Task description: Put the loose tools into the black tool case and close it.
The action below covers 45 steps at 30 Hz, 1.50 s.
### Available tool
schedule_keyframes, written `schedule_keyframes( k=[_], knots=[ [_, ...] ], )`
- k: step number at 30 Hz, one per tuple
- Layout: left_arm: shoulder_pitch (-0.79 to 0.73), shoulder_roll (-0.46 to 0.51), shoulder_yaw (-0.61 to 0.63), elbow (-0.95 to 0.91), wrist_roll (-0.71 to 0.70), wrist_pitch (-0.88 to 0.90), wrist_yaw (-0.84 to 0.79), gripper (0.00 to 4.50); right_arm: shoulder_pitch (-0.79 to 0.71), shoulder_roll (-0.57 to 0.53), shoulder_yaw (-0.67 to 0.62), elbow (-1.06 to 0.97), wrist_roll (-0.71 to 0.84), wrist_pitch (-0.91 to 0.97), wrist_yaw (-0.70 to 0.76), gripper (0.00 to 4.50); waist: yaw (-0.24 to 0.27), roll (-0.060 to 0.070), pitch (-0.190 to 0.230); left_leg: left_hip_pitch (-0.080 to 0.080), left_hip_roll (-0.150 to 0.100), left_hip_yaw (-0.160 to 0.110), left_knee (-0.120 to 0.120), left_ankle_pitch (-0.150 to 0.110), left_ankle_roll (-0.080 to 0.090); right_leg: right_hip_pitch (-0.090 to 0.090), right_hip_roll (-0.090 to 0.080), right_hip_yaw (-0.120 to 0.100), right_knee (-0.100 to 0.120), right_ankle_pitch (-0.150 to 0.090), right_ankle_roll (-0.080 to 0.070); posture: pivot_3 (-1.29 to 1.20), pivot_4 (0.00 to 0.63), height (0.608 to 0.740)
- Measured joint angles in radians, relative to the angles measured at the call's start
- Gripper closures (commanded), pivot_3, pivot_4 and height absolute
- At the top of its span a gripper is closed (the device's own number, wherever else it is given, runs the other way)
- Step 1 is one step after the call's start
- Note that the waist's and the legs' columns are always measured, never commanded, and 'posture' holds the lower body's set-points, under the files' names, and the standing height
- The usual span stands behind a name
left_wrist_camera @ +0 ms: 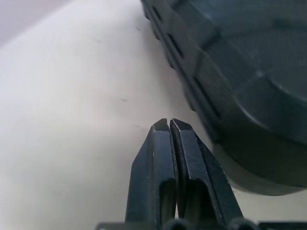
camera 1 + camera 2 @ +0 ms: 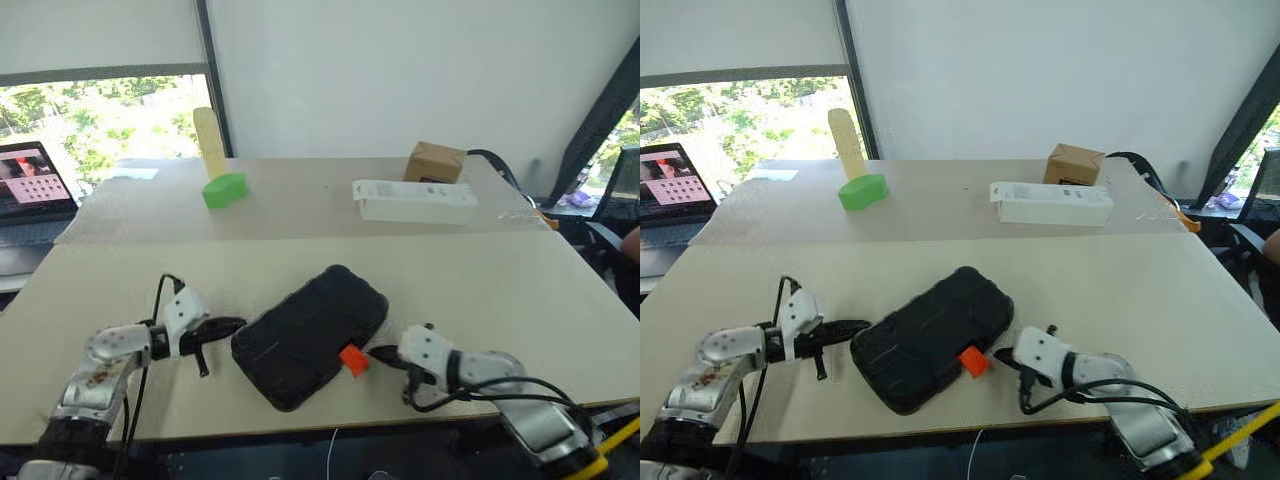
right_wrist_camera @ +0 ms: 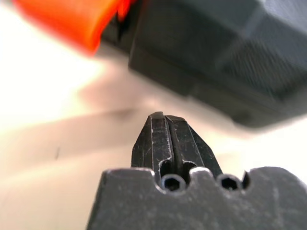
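You have the black tool case (image 2: 310, 335) lying closed and flat on the near desk (image 2: 480, 290), set on a slant between your two arms, with its textured outside facing up. Its small orange latch (image 2: 352, 359) sticks out from the edge on your right-hand side, toward the near corner.

Your left claw (image 2: 232, 325) sits low over the desk just beside the case's left edge, its two black fingers (image 1: 163, 158) pressed together with nothing between them. In the left wrist view the tips point past the ribbed side wall of the case; you cannot tell from the pictures whether they touch it.

Your right claw (image 2: 381, 353) is also drawn together and empty, pointing at the case just beside the orange latch. The right wrist view shows its joined fingers (image 3: 165, 139) close under the case's dark edge, the latch off to one side.

On the far desk (image 2: 300, 205) you see a white oblong box (image 2: 416, 201), a small brown cardboard box (image 2: 434, 161) behind it, and a green holder (image 2: 225, 189) with a pale flat stick (image 2: 210, 140) standing in it. A laptop (image 2: 35, 180) with a lit screen stands off to your left.
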Motion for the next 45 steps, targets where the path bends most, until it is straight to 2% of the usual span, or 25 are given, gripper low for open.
schedule_keyframes(
  k=[4,7,8,13,22,33,45],
  knots=[
    [-0.104,0.001,-0.021,-0.096,-0.104,0.142,-0.072,4.37,0.116,-0.046,-0.059,-0.137,0.123,-0.012,0.101,4.50,-0.004,0.000,0.000,0.002,0.000,0.000,0.003,-0.001,0.002,0.004,0.000,0.001,-0.001,0.001,0.002,0.00,0.150,0.740],
    [-0.151,-0.023,-0.098,-0.151,-0.102,0.195,-0.086,4.37,0.119,-0.036,-0.059,-0.240,0.172,0.001,0.119,4.50,-0.019,0.000,0.000,0.011,0.000,0.002,0.004,-0.003,0.005,0.010,0.000,0.004,-0.002,0.000,0.002,0.00,0.150,0.740],
    [-0.156,-0.035,-0.120,-0.153,-0.084,0.201,-0.082,4.37,0.115,-0.034,-0.059,-0.250,0.172,0.012,0.115,4.50,-0.021,0.000,0.000,0.014,0.000,0.001,0.003,-0.006,0.010,0.014,0.001,0.004,-0.003,0.000,0.002,0.00,0.150,0.740],
    [-0.212,-0.148,-0.261,-0.099,0.070,0.197,0.018,4.37,0.008,0.025,-0.010,-0.247,0.132,0.051,0.074,4.50,-0.015,-0.001,0.000,0.017,-0.001,0.001,0.004,-0.005,0.009,0.015,0.001,0.004,-0.002,0.000,0.002,0.00,0.150,0.740],
    [-0.237,-0.153,-0.282,-0.099,0.154,0.181,0.070,4.37,-0.080,0.062,0.038,-0.146,0.080,0.052,0.075,4.50,-0.007,0.000,0.000,0.017,-0.001,0.001,0.004,-0.004,0.008,0.015,0.000,0.004,-0.002,0.000,0.002,0.00,0.150,0.740],
    [-0.231,-0.126,-0.276,-0.111,0.175,0.194,0.099,4.37,-0.145,0.113,0.100,-0.023,0.020,0.003,0.094,4.50,-0.012,0.000,0.000,0.018,0.000,0.001,0.003,-0.004,0.007,0.015,0.000,0.005,-0.001,0.000,0.002,0.00,0.150,0.740],
    [-0.230,-0.132,-0.281,-0.094,0.209,0.201,0.124,4.37,-0.170,0.168,0.102,0.025,-0.009,-0.014,0.094,4.50,-0.025,0.001,-0.001,0.024,0.000,0.001,0.000,-0.004,0.006,0.019,0.001,0.005,0.000,0.001,0.000,0.00,0.150,0.740]
  ],
)
